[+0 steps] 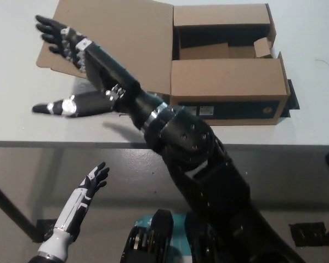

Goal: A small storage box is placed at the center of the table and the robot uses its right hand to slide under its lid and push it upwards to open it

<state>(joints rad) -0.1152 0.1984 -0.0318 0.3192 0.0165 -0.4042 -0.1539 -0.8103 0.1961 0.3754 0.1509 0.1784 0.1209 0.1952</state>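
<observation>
Fingers [55, 33] of the black right hand [79, 60] are spread wide and hold nothing; the hand reaches across the big lid [131, 38], which is flung open to the left. The box [227, 82] sits on the table [16, 109]; the white left hand [88, 189] rests low, fingers apart.

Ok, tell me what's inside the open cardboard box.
Inside the box, the uncovered back section shows a dark interior with folded cardboard flaps. The front section is covered by a cardboard panel, so anything beneath is hidden.
</observation>
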